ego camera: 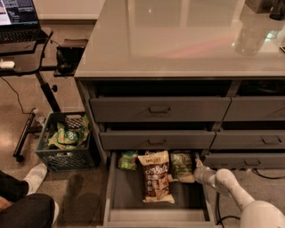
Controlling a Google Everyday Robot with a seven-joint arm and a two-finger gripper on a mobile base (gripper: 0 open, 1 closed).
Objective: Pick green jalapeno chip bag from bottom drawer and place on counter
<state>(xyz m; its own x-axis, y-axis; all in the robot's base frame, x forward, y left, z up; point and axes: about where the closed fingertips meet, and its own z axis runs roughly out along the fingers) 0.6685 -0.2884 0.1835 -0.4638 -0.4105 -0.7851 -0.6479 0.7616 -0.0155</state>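
Observation:
The bottom drawer (133, 200) is pulled open at the foot of the cabinet. Three bags lie at its back. The green jalapeno chip bag (181, 165) is on the right, muted green with a pale edge. A larger brown-and-cream bag (156, 177) lies in the middle and a smaller bright green bag (128, 160) on the left. My gripper (196, 171) reaches in from the lower right on a white arm, at the right edge of the jalapeno bag. The counter (187, 35) spreads above, glossy grey-brown.
Two closed drawers with bar handles (159, 109) sit above the open one. A dark crate (64, 142) with green packaging stands on the floor to the left. A black desk with a laptop (18, 13) is at the far left. A person's leg and white shoe (33, 178) are at the lower left.

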